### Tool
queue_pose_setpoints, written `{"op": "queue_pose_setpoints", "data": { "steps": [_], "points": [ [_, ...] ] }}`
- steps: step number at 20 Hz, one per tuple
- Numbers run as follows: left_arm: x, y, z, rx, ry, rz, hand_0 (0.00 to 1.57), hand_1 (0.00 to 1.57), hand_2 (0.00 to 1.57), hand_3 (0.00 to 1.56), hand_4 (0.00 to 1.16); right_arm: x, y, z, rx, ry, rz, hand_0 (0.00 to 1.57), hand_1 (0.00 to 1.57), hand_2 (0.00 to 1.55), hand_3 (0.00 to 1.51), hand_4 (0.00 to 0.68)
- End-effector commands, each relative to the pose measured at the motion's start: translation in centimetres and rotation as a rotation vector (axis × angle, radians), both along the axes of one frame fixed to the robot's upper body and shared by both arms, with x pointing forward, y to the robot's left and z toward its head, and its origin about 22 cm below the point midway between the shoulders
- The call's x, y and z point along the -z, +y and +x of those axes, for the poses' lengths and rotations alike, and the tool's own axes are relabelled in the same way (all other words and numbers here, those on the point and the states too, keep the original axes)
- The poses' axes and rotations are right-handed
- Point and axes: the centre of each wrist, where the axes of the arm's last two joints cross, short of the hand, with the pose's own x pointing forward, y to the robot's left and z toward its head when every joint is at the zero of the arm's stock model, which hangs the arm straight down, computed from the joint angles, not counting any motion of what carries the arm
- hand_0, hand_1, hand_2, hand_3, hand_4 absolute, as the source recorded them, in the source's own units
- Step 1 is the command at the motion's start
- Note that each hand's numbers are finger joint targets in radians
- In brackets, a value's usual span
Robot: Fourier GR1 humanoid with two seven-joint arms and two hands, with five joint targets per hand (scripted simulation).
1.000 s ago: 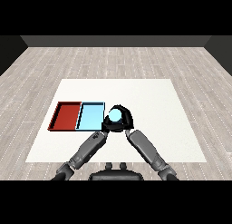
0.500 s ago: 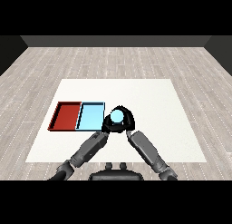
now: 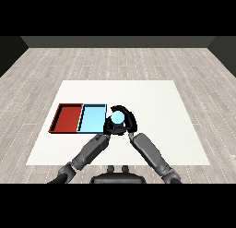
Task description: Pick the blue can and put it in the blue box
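Curling round the blue can (image 3: 118, 117), the right robot hand (image 3: 127, 122) clamps its sides just right of the blue tray (image 3: 92, 118). Whether the left robot hand (image 3: 109, 129) grips it too, I cannot tell. Likely rigid, light and smooth, the can is best held mid-wall.

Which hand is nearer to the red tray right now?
Left. The left hand sits just past the light blue tray, which lies between it and the red tray; the right hand is farther right, curled round the blue can.
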Motion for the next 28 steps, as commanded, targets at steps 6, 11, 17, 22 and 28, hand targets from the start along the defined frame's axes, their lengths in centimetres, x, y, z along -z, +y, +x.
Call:
{"op": "queue_pose_setpoints", "data": {
  "steps": [6,11,17,22,28],
  "points": [
    [0.8,-0.3,0.0,-0.035,-0.032,0.001,1.57,1.57,1.57,1.52,1.13,-1.0,-1.0,2.0,0.001,0.012,-0.022,0.0,0.0,0.0,0.0,0.0],
    [0.2,0.2,0.7,-0.064,-0.016,0.046,1.57,1.57,1.57,1.53,1.14,0.2,-2.7,-1.0,0.053,-0.024,0.061,0.0,0.0,0.0,0.0,0.0],
    [-0.6,4.7,2.7,-0.126,-0.037,0.111,1.57,1.57,1.57,1.54,1.15,0.0,-8.8,-1.2,0.141,-0.094,0.197,0.0,0.0,0.0,0.0,0.0],
    [-2.6,6.8,4.3,-0.196,-0.048,0.212,1.57,1.57,1.57,1.52,1.15,-0.1,-11.8,-1.9,0.232,-0.095,0.271,0.0,0.0,0.0,0.0,0.0],
    [-2.4,13.0,5.5,-0.315,0.015,0.351,1.57,1.57,1.57,1.52,1.15,1.5,-13.5,-2.8,0.256,-0.07,0.291,0.0,0.0,0.0,0.0,0.0]
  ]
}}
